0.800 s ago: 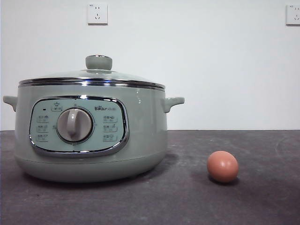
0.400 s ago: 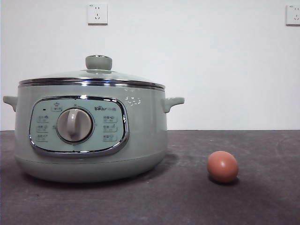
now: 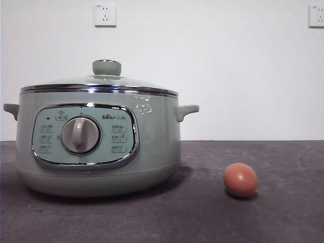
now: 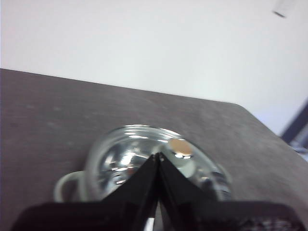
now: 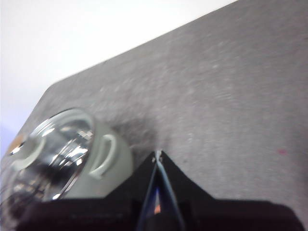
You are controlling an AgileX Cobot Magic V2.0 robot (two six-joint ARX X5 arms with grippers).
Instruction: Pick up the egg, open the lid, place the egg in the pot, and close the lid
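The egg (image 3: 240, 179) lies on its side on the dark table (image 3: 253, 223), well apart from the pot (image 3: 96, 147) and clear on all sides; placed so, it can presumably be reached from above without the pot being touched. The lid (image 3: 98, 86) is seated on the pot, knob (image 3: 106, 67) upright at centre, so the pot is closed and nothing of the task is judged done yet.

The left gripper (image 4: 159, 156) is held high short of the pot, jaws pressed together at the tips, nothing gripped; this station suits the lid step. The right gripper (image 5: 158, 154) is held over bare table beside the pot (image 5: 72, 159), jaws likewise closed and empty. A bit of the egg is seen between the fingers in the right wrist view. Neither arm is seen in the front view.

Surroundings: two wall sockets (image 3: 105, 14) on the white wall behind. Nothing is seen standing between egg and pot. The pot's side handle (image 3: 187, 111) projects toward the egg's side and may need to be kept clear of.
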